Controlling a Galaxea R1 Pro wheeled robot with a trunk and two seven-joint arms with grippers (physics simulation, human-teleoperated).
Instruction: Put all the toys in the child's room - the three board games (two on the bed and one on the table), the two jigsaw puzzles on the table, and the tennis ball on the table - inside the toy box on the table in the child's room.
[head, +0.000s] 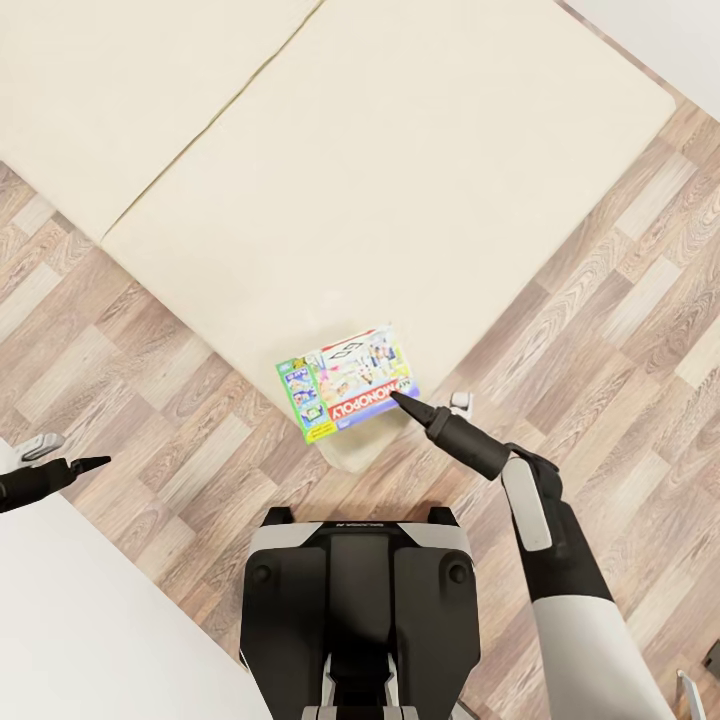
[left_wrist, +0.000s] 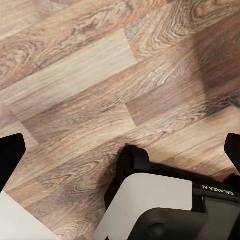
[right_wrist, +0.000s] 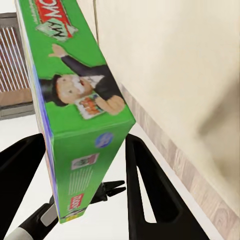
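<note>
Closest beneath the head camera is the robot's own black-and-white trunk (head: 358, 600), standing on the pale wood-plank floor (head: 620, 300) at the corner of the low wide bed with its plain beige mattress (head: 400, 170). In the air above that corner, right at the mattress edge and seemingly a little past it, the right gripper holds the flat printed Monopoly board game box (head: 348, 382), white on its face with a red logo and green along its sides. The right gripper (head: 405, 402) reaches to the box's near edge, and its wrist view shows the two dark fingers (right_wrist: 145, 185) standing apart on either side of the box's green side (right_wrist: 82, 120), the jaws closed on the box. The left gripper (head: 85, 464) hangs well apart over bare floor beside a white surface (head: 80, 620), its dark fingertips (left_wrist: 11, 152) spread wide with nothing between them. As I judge it, the step in hand is picking this game up to carry it to the toy box. The risk lies in the thin grip on one edge: a wide flat box held by its rim may pivot or slip from the jaws as it is carried, and could drop onto the floor.
</note>
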